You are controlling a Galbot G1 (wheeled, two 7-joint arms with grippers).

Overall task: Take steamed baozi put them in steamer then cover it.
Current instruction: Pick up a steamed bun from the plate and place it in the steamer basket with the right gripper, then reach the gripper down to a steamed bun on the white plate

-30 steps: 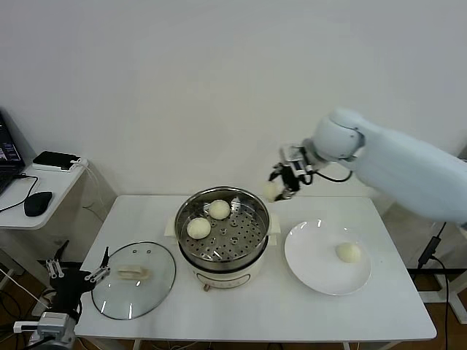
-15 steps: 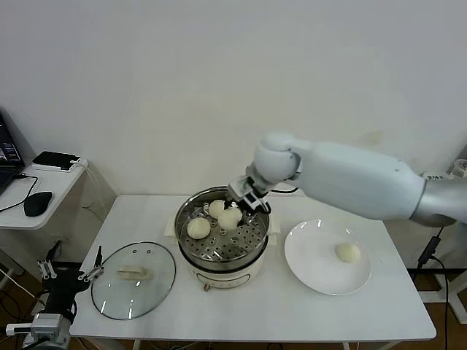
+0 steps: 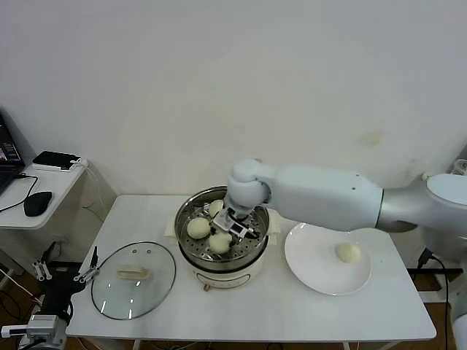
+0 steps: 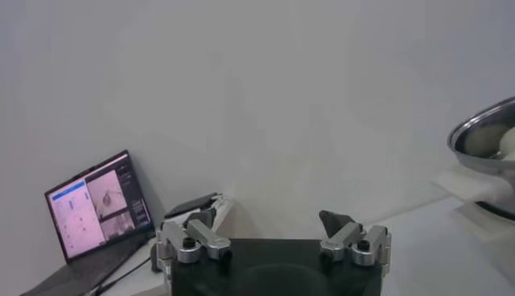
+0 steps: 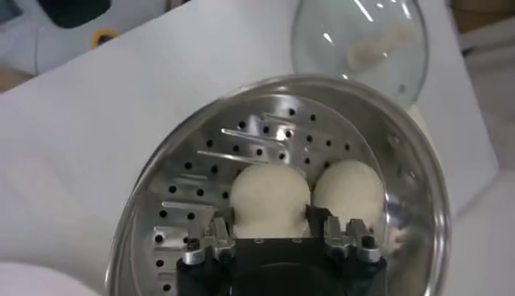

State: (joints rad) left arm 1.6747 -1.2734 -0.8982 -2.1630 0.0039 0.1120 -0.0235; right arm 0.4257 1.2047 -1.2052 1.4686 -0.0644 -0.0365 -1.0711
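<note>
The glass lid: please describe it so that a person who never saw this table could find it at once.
Start at the steel steamer in the middle of the white table. On the robot's left of it, flat on the table near the corner, lies the glass lid. It is clear with a cream handle at its centre, unlike the opaque white plate on the other side.

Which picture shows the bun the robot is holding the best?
The right wrist view: the bun sits close up between the right end effector's fingers, over the steamer's holed tray. The head view shows that bun small, partly hidden by the end effector. The left wrist view shows only the steamer's edge, not this bun.
</note>
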